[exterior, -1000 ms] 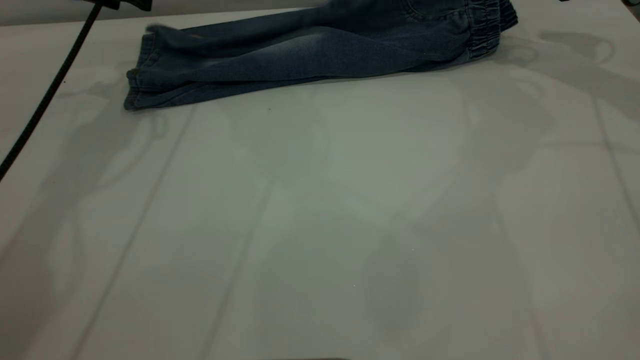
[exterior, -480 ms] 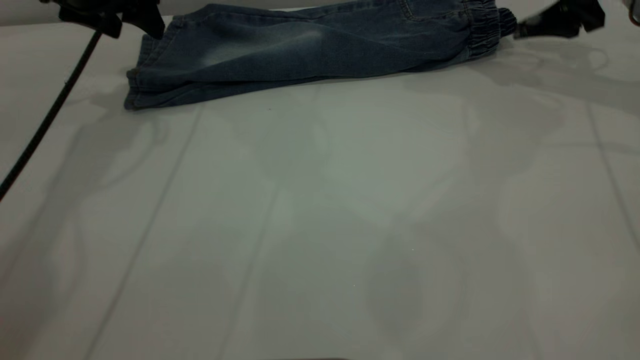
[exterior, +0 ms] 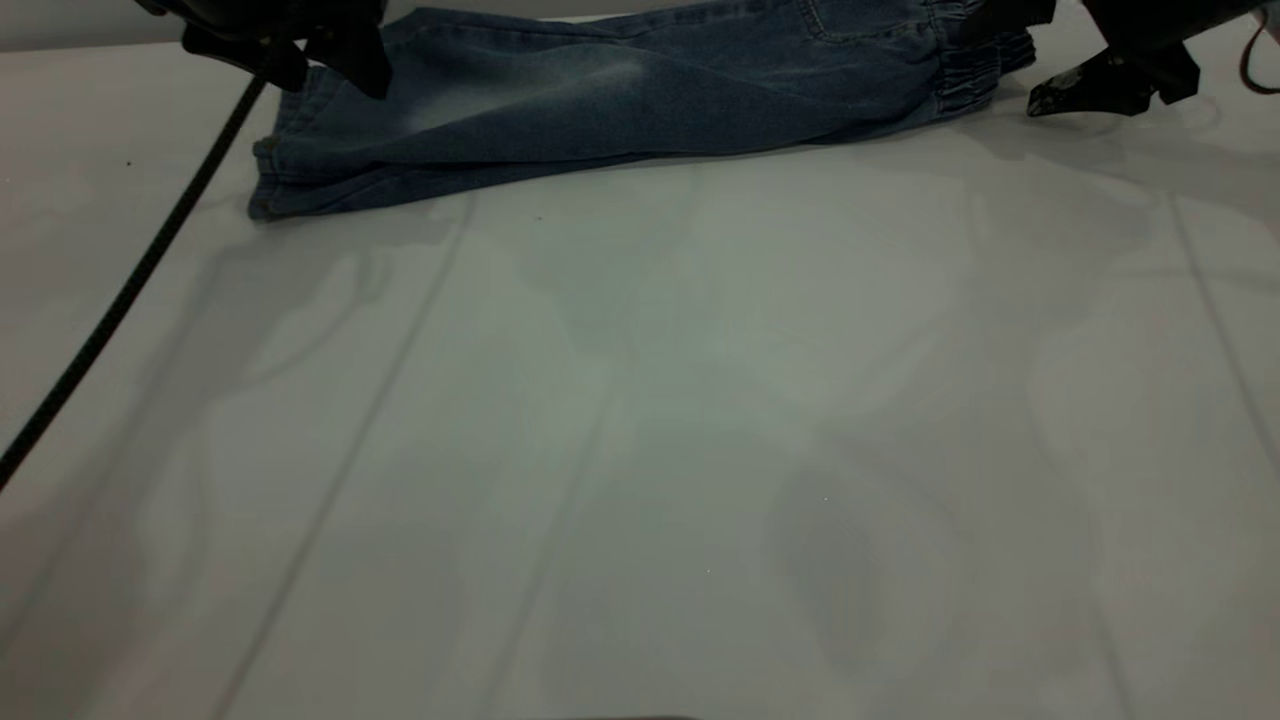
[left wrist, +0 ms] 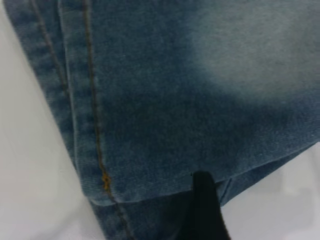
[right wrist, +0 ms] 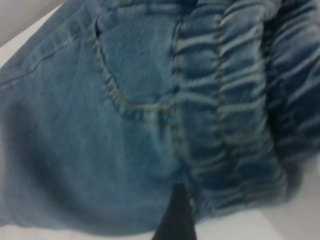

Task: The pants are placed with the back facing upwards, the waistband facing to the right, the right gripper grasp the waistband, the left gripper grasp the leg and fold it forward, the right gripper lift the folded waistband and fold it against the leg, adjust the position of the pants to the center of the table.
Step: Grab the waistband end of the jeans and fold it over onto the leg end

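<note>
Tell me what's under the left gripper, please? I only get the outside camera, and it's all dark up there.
Observer: The left wrist view shows the leg hem, with an orange stitch knot on it.
Operator: Is anything touching it?
Observer: One black fingertip of the left gripper sits at the upper denim layer's edge. I can't tell if it touches.
Operator: And the right side?
Observer: The right wrist view shows the waistband ruffles right beside a stitched pocket.
</note>
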### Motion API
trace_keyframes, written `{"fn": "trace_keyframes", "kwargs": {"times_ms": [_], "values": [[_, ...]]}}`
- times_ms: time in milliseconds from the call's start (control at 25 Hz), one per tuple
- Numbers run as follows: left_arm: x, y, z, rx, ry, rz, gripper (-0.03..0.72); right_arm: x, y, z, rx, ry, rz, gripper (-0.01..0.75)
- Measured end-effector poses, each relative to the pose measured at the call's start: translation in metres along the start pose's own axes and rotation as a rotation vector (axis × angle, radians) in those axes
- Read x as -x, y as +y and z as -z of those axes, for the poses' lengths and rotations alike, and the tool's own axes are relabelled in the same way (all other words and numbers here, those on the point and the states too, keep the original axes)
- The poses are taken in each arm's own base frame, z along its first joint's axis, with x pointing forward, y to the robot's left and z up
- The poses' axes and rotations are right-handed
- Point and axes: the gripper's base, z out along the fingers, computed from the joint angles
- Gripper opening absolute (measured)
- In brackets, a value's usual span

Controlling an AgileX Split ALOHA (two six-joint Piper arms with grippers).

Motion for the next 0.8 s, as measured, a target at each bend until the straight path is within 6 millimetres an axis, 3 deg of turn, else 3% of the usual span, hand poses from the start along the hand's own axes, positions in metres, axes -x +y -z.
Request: {"fn": "trace_keyframes", "kwargs": {"times_ms": [280, 560, 680, 800], "values": [[0.001, -0.010, -0.001, -0.014, 0.000, -0.017, 0.516, 0.011, -0.006, -0.014, 0.001, -0.057, 0.060, 0.590], [0.004, -0.033, -0.001, -0.041, -0.025, -0.042, 0.516, 0.006, 0.007, -0.037, 0.076, -0.050, 0.123, 0.556], [0.004, -0.042, -0.002, -0.052, -0.032, -0.054, 0.516, -0.002, 0.016, -0.045, 0.092, -0.021, 0.167, 0.423], [0.005, -0.049, -0.002, -0.059, -0.045, -0.064, 0.516, -0.011, 0.020, -0.050, 0.135, 0.036, 0.188, 0.165]]}}
